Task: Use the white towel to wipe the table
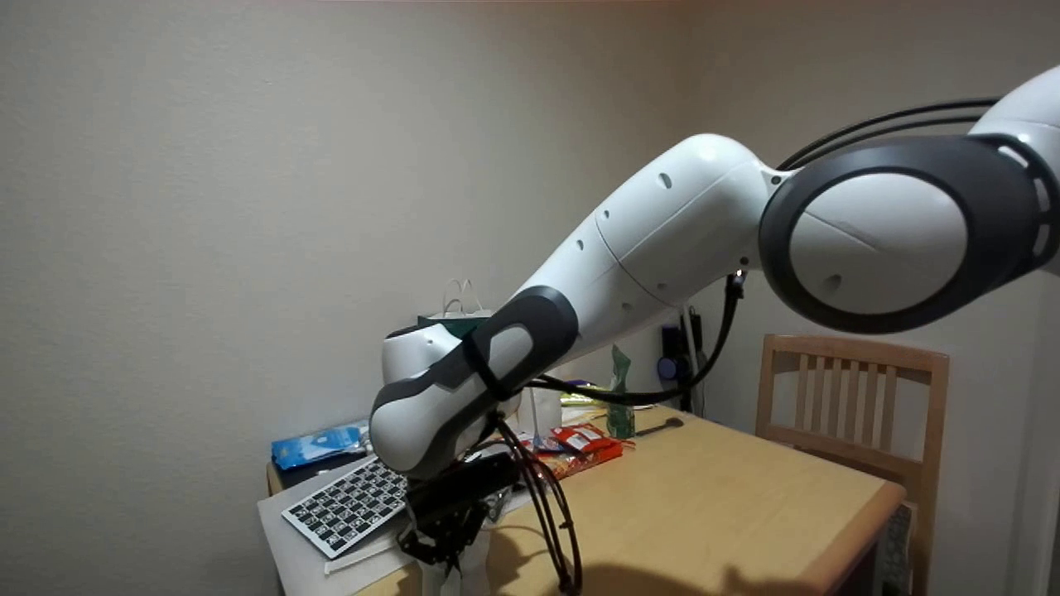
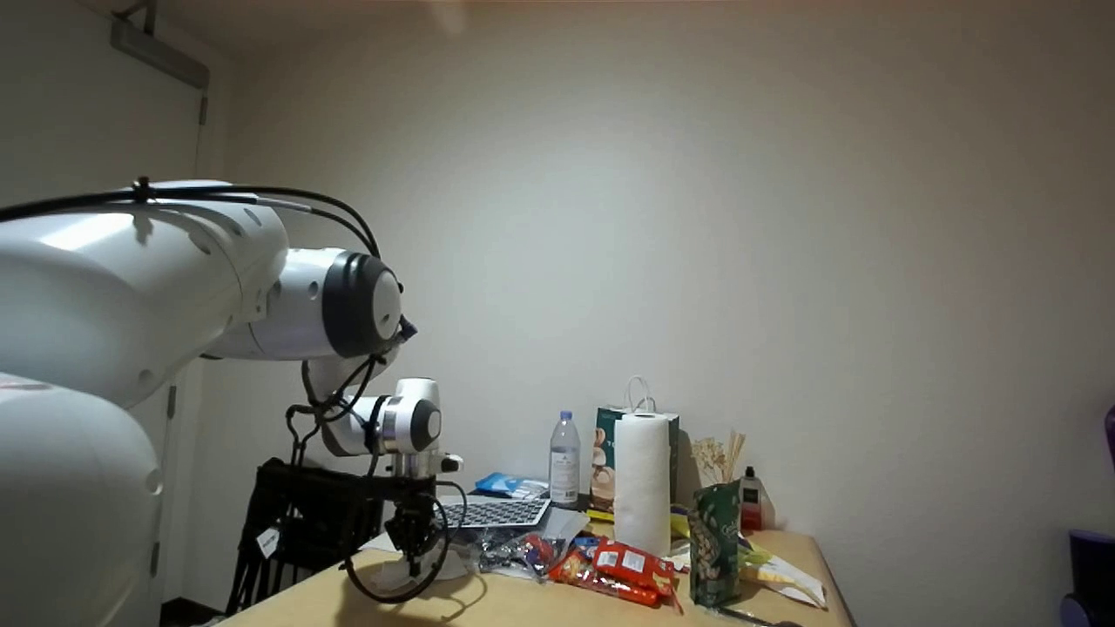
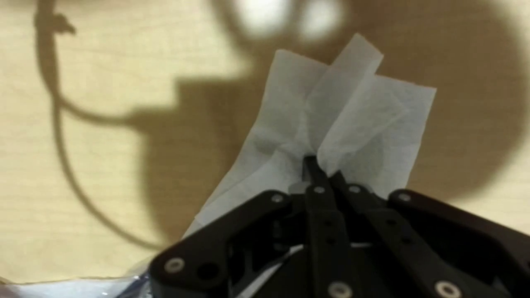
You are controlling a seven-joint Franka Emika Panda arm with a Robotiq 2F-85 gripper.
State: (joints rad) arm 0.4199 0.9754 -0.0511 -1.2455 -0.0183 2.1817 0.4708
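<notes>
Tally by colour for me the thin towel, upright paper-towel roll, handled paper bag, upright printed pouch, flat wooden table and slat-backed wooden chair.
White: 2, thin towel, paper-towel roll
Green: 2, handled paper bag, printed pouch
Tan: 2, wooden table, slat-backed wooden chair
Total: 6

Tan wooden table (image 1: 687,497) beneath red packets (image 2: 620,568) and an upright green pouch (image 2: 714,549).
</notes>
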